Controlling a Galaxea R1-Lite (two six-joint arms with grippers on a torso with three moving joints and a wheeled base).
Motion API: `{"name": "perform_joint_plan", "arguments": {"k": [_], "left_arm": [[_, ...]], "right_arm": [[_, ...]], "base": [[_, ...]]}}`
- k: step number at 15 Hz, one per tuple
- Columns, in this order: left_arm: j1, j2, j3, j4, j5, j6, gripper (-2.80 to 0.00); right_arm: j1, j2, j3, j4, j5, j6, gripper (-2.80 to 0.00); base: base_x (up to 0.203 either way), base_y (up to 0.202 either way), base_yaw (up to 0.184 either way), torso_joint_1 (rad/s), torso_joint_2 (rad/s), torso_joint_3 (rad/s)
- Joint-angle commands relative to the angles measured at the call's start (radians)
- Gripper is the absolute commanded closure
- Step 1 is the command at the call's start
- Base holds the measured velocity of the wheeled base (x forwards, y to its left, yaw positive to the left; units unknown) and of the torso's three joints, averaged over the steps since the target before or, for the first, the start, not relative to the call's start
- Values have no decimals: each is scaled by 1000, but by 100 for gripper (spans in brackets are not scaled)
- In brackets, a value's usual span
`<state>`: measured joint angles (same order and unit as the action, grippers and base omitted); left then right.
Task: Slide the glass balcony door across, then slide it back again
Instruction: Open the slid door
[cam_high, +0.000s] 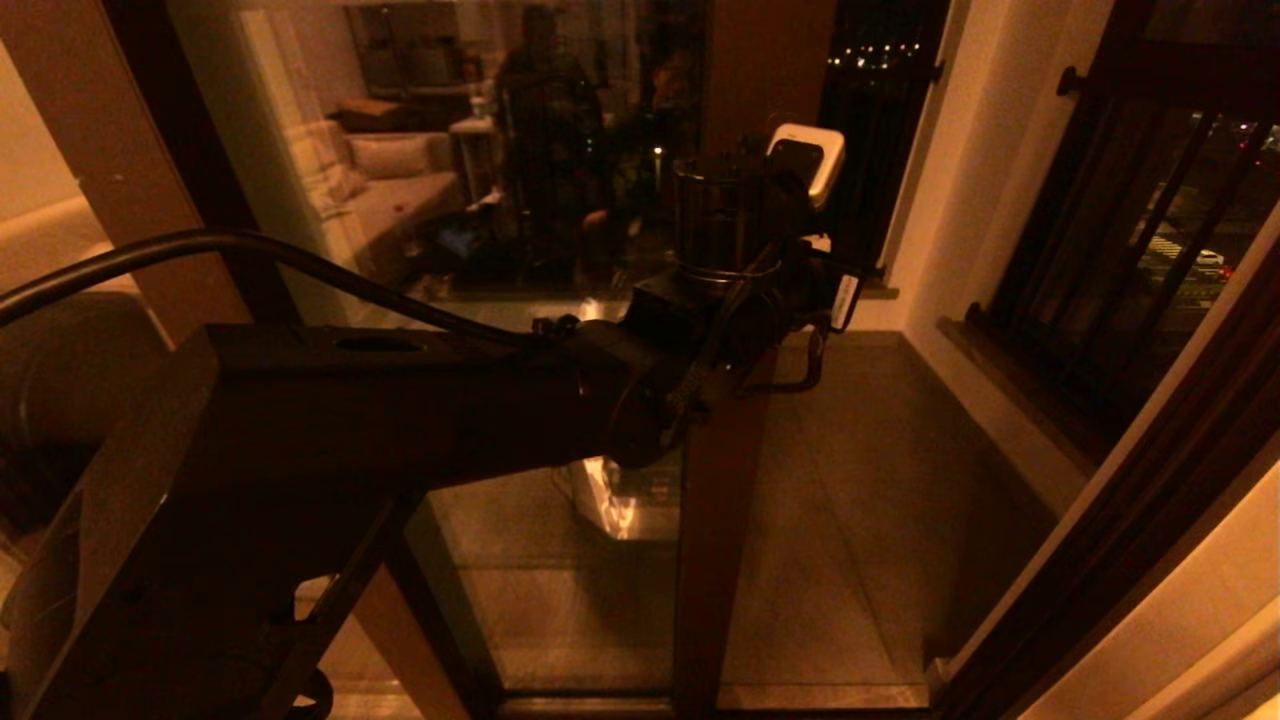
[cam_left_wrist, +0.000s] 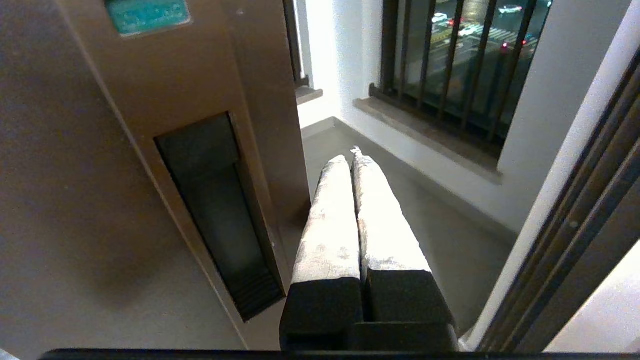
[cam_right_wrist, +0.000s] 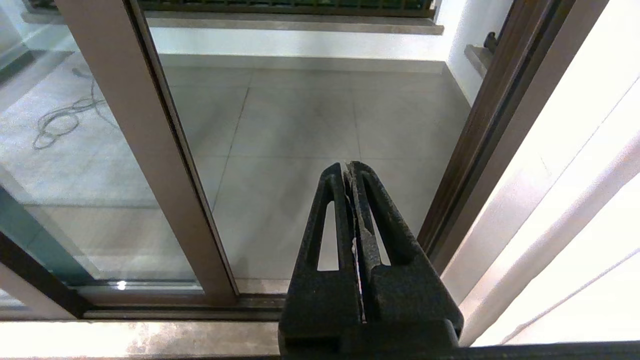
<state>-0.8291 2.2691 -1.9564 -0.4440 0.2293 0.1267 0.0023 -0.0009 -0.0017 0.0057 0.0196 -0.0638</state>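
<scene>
The glass balcony door (cam_high: 560, 200) stands partly slid across, its dark brown stile (cam_high: 715, 560) near the middle of the head view. My left arm reaches to that stile at handle height. In the left wrist view the recessed dark handle (cam_left_wrist: 220, 215) sits in the stile's face, and my left gripper (cam_left_wrist: 350, 157) is shut and empty just beside the stile's edge, on the open-gap side; I cannot tell whether it touches. My right gripper (cam_right_wrist: 348, 165) is shut and empty, low down, pointing at the balcony floor through the gap, with the door stile (cam_right_wrist: 145, 150) to one side.
The dark door jamb (cam_high: 1150, 500) bounds the opening on the right. Beyond lie the tiled balcony floor (cam_high: 860, 480), a white wall and the black barred railing (cam_high: 1130, 230). The sill track (cam_right_wrist: 150, 312) runs along the bottom. A cable (cam_right_wrist: 60, 120) lies behind the glass.
</scene>
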Motion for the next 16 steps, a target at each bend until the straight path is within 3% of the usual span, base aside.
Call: {"name": "perform_joint_plan", "arguments": {"k": [1, 4, 16], "left_arm": [[24, 3, 1, -2, 19, 29, 0], [43, 4, 1, -6, 61, 41, 0], [51, -24, 15, -45, 108, 39, 0]], "right_arm": [[1, 1, 0, 0, 0, -1, 0], [-1, 1, 0, 0, 0, -1, 0], [1, 1, 0, 0, 0, -1, 0]], "base": [[0, 0, 0, 0, 0, 0], [0, 0, 0, 0, 0, 0], [0, 0, 0, 0, 0, 0]]}}
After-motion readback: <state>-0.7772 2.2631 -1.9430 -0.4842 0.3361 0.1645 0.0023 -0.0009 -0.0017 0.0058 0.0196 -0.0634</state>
